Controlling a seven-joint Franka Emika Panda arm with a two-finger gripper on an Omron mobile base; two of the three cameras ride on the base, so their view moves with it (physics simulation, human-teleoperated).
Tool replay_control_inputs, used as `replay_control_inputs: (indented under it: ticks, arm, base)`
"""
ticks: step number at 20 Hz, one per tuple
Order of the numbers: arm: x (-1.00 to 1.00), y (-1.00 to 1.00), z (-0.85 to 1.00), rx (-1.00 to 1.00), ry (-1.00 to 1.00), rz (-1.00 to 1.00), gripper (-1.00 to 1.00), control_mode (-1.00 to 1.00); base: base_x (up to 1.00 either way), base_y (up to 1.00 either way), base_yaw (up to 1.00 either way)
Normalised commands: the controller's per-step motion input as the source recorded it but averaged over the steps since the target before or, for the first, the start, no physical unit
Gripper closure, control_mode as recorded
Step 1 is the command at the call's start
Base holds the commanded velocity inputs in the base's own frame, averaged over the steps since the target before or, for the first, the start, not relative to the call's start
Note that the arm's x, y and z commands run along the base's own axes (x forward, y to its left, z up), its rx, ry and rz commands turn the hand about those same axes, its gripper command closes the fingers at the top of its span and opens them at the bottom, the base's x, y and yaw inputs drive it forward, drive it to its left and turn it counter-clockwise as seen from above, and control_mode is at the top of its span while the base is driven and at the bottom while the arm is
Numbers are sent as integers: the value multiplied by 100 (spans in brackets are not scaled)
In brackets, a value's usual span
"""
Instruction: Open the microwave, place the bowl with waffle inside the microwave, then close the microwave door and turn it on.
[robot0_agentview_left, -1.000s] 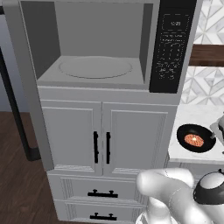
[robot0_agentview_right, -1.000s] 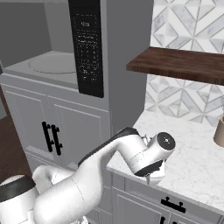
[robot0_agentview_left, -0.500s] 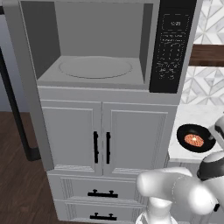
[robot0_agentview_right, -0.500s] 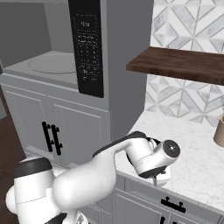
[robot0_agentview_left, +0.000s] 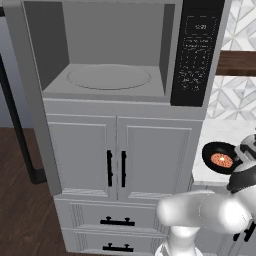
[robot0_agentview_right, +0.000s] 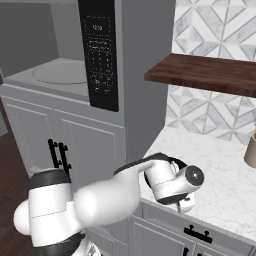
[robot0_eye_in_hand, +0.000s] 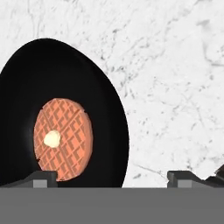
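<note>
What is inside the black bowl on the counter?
The bowl holds one round orange-brown waffle with a small pale dab at its middle. In the hand view the bowl's bottom rim is cut off, so anything there stays hidden.

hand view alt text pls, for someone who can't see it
A glossy black bowl with waffle sits on a white marble counter, seen close from above. The tool's two dark fingertips rise at the bottom edge, spread apart, one over the bowl's inside.
</note>
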Motion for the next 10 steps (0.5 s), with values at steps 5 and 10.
replay_control_inputs:
  ticks: [5, 10]
  arm:
    - [34, -3, -19, 0, 0, 11, -100, -100]
    - [24, -2, -22, -3, 0, 10, -100, -100]
  base:
    - [0, 0, 0]
    - [0, 0, 0]
